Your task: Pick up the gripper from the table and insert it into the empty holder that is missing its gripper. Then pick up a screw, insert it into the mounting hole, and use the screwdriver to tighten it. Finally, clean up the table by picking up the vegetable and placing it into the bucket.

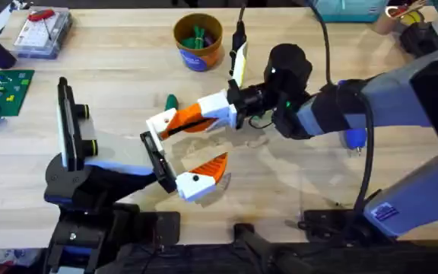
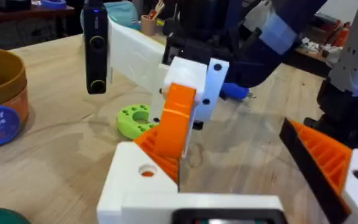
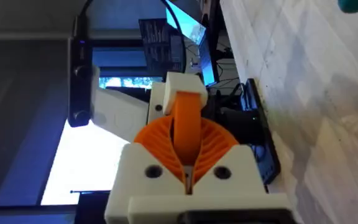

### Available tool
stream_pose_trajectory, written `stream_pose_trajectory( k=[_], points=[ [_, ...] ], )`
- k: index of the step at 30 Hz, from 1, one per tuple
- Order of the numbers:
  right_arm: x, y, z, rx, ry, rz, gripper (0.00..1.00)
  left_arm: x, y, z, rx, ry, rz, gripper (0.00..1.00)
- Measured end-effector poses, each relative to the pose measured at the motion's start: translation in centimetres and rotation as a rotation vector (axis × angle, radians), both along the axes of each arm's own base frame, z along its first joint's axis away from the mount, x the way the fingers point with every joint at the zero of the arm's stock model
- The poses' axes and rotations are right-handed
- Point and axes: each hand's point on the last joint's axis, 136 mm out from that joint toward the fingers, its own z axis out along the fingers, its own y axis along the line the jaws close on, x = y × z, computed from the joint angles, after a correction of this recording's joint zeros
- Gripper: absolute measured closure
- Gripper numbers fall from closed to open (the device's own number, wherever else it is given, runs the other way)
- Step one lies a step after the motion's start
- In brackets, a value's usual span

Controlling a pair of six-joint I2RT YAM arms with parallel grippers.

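From overhead, shows the gripper (image 1: 160,123) pinched tight in the right gripper (image 1: 179,120) mid-table, long axis in line with that claw, base end pointing left at the top of the holder (image 1: 157,160), beside the left gripper (image 1: 188,156) spread wide and holding nothing, the bucket (image 1: 198,39) well apart at the far edge. From the left wrist, finds the holder's holed white part lowest and the orange wedge rising toward the claw; cannot tell whether seated. From the right wrist, looks along its length, orange part between the closed pads (image 3: 219,146), white holder farthest away.
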Motion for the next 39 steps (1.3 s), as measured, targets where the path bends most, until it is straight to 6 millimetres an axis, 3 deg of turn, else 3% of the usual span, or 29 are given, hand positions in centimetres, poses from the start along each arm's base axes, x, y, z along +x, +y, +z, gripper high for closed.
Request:
stream_pose_trajectory(
  k=[31,32,33,37,39],
  points=[
    [0.3,0.6,0.3,-0.007,0.018,0.015,0.986,0.4,0.2,0.0,0.004,-0.006,0.025,0.010],
    [0.3,0.6,0.3,-0.008,0.020,0.016,0.947,0.4,0.2,0.0,0.004,-0.006,0.025,0.010],
    [0.3,0.6,0.3,-0.010,0.024,0.018,0.847,0.3,0.2,0.0,0.004,-0.007,0.022,0.010],
    [-2.5,2.0,-0.1,-0.020,0.037,0.102,0.246,-0.6,-0.4,0.0,0.004,-0.010,-0.039,0.010],
    [-3.4,2.4,-0.2,-0.022,0.040,0.133,0.035,-0.8,-0.5,0.0,0.005,-0.011,-0.050,0.010]
  ],
)
